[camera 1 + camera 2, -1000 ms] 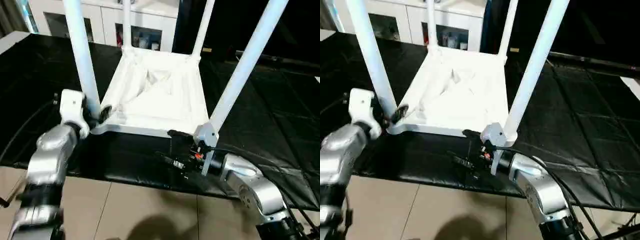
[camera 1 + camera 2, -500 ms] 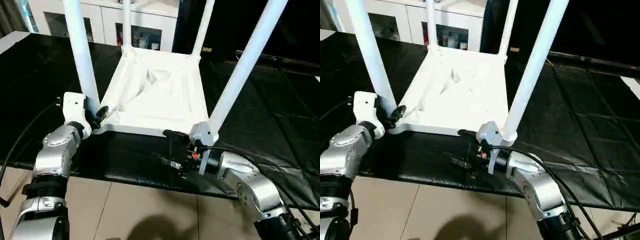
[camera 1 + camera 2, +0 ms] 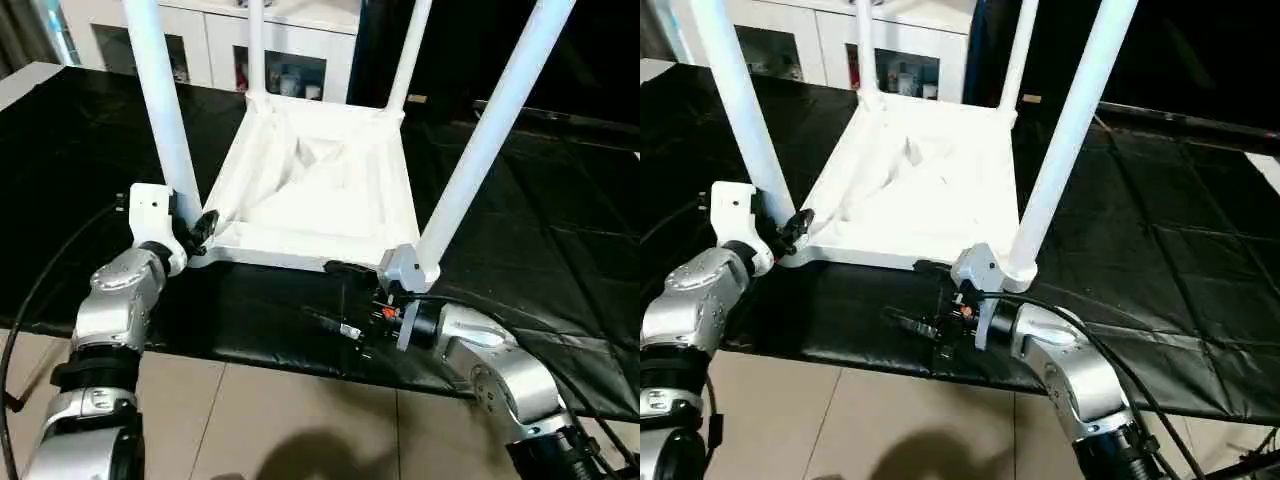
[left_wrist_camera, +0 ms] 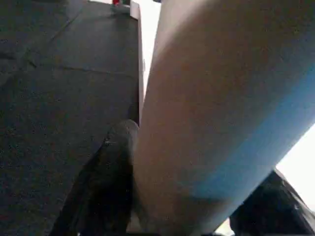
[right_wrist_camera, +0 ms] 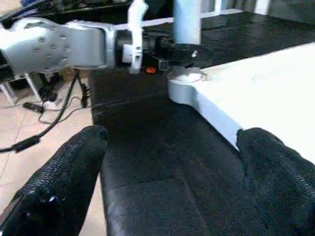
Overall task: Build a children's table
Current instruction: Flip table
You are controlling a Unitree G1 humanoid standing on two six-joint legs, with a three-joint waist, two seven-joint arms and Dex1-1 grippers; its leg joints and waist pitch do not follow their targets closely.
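Moved since earlier: left claw (image 3: 197,228) has drawn in from a wide spread onto the base of the near-left leg (image 3: 165,120); in the left wrist view its black fingers (image 4: 110,172) lie against the white tube on both sides, so it is now pinching that leg.
Meaning for the task: likely the leg is being held so the table can be lifted and turned over; all four legs already stand up, so the build looks close to done.
Right claw: right claw (image 3: 925,295) is spread wide and empty, pads (image 5: 59,182) well apart, near the front edge of the top beside the near-right leg (image 3: 490,140).
Task's thing: children's table (image 3: 320,190) lies upside down on the black desk (image 3: 520,210), ribbed underside up.
Edges: the top's front edge sits near the desk's front edge, with tiled floor (image 3: 290,420) below.
Open room: bare black desk spreads to the right; a white cabinet (image 3: 220,40) stands behind.
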